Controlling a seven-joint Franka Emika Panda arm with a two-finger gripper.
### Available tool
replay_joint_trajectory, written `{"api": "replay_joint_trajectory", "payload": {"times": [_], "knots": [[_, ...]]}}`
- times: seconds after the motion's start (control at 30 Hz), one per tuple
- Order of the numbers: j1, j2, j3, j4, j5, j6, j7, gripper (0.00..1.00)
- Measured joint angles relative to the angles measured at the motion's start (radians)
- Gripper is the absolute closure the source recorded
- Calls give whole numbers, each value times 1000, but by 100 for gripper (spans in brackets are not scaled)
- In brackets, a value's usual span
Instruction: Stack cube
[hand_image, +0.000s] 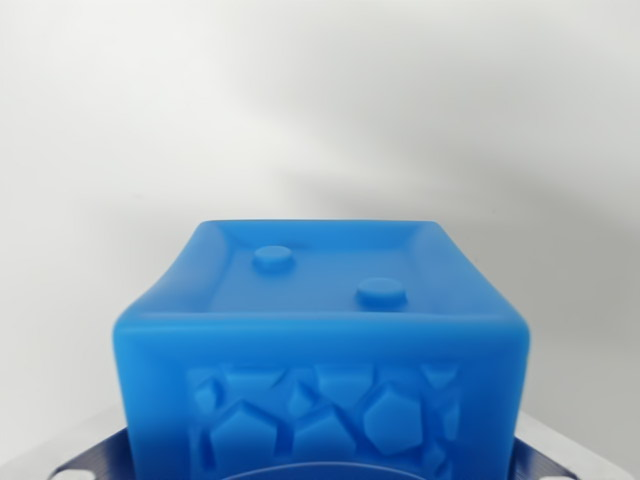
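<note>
A blue cube fills the lower middle of the wrist view, very close to the camera. Its top face has a raised rim and two round studs. The side facing me carries a relief of angular shapes. My gripper appears shut on the cube. Only grey metal fingers show, at the bottom corners on either side of the cube. The fingertips are hidden behind the cube. No second cube is in view.
Behind the cube there is only a plain white, blurred surface with a soft grey shadow band across the upper right.
</note>
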Motion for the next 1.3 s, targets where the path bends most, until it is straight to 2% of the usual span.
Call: {"api": "replay_joint_trajectory", "payload": {"times": [0.63, 1.3], "knots": [[0, -154, 1, -3, 11, -145, -7, 100], [-33, -149, -41, 32, 16, -180, 32, 100]]}}
